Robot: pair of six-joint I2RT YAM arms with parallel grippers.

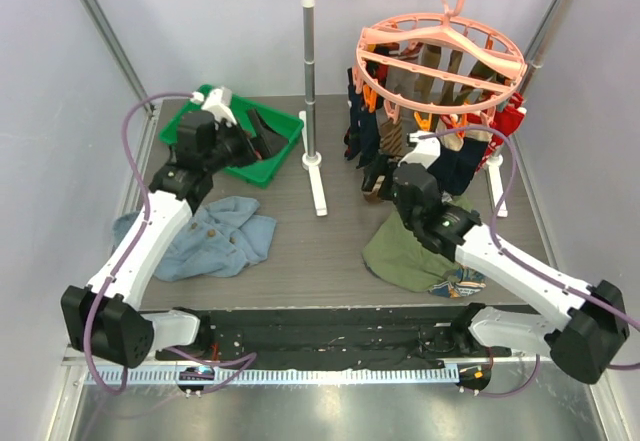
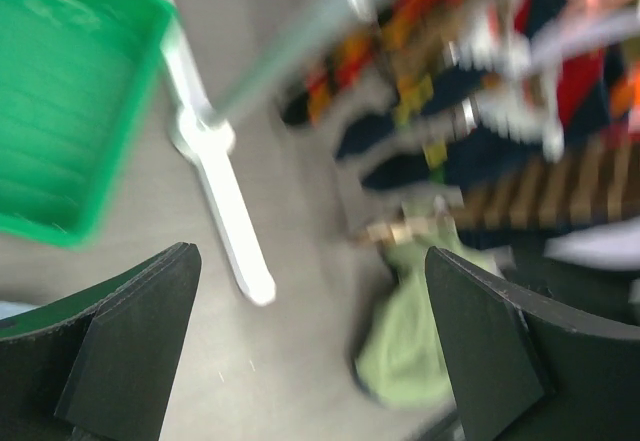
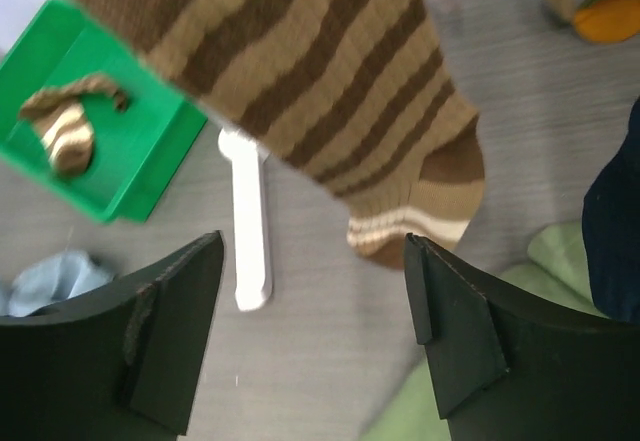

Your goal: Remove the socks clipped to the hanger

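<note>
Striped sock (image 3: 330, 91) hangs limp from the pink hanger (image 1: 440, 56), just ahead of your right gripper (image 3: 312, 246), jaws parted and empty; left gripper (image 2: 312, 256) is wide and empty by the green tray (image 2: 70, 101); light, soft, stretchy knit, so probably pinch the thick heel and tug down.

The hanger (image 1: 440, 51) hangs from the rail stand (image 1: 310, 91) at the far right, with the socks (image 1: 375, 131) clipped under it. On the tabletop (image 1: 320, 251), a tray (image 1: 290, 133) sits far left with a loose sock (image 3: 62, 126) in it. A denim garment (image 1: 225, 236) lies near left, and a crumpled garment (image 1: 400, 256) lies near right, below the socks.
</note>
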